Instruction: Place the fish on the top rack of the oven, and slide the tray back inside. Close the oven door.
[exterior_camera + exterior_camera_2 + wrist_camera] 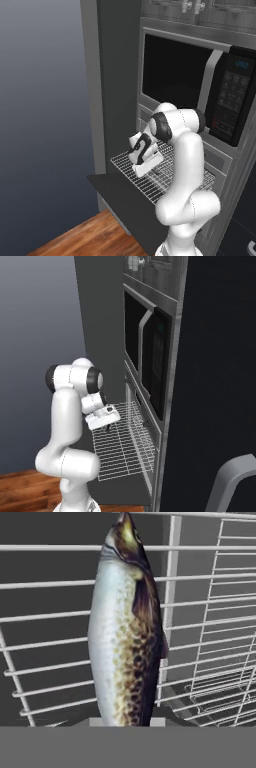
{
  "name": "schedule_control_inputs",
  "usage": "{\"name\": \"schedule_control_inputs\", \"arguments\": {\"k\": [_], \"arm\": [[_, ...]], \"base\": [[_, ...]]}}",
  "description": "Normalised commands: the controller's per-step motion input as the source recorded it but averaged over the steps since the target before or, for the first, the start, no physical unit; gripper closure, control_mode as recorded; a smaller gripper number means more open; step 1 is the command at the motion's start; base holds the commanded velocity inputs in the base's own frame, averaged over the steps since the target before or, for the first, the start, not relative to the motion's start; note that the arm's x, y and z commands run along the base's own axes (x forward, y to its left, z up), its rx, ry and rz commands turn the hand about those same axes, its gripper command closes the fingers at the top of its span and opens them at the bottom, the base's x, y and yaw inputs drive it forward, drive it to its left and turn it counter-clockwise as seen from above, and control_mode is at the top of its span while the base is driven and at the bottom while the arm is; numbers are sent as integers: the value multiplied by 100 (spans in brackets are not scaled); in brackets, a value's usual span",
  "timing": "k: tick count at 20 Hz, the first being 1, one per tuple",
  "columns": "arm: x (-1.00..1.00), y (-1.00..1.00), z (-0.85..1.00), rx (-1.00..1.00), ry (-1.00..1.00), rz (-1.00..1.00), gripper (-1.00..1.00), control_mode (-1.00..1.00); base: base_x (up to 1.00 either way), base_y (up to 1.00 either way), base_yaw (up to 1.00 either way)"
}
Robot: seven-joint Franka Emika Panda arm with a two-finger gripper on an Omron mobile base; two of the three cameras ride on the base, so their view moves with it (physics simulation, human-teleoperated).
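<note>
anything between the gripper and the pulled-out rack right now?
The fish: in the hand view it hangs from the shut gripper, with the top rack right behind it. The oven door lies open below the rack in the left base view.

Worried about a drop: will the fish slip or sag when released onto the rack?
The fish looks glossy, so probably slippery. It juts straight out from the gripper, so likely stiff. The rack has open gaps, but the fish spans several bars.

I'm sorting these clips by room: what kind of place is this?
Most likely a kitchen, a rendered one: a black microwave with a keypad is built into a tall grey cabinet, above an open oven whose silver wire-mesh rack is pulled out over the dropped dark door.
</note>
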Motion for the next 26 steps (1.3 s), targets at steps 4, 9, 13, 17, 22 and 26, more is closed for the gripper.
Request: {"name": "schedule_control_inputs", "arguments": {"k": [4,9,13,17,22,26], "arm": [[16,-11,-55,-4,-7,0,100,-100],[23,-3,-58,-5,-6,0,100,-100],[27,-1,-49,-2,-4,0,100,-100],[9,12,-25,0,0,0,-100,-100],[-4,20,12,0,0,0,-100,-100],[-8,7,61,0,0,0,-100,-100]], "base": [[0,0,0],[0,0,0],[0,0,0],[0,0,0],[0,0,0],[0,0,0]]}}
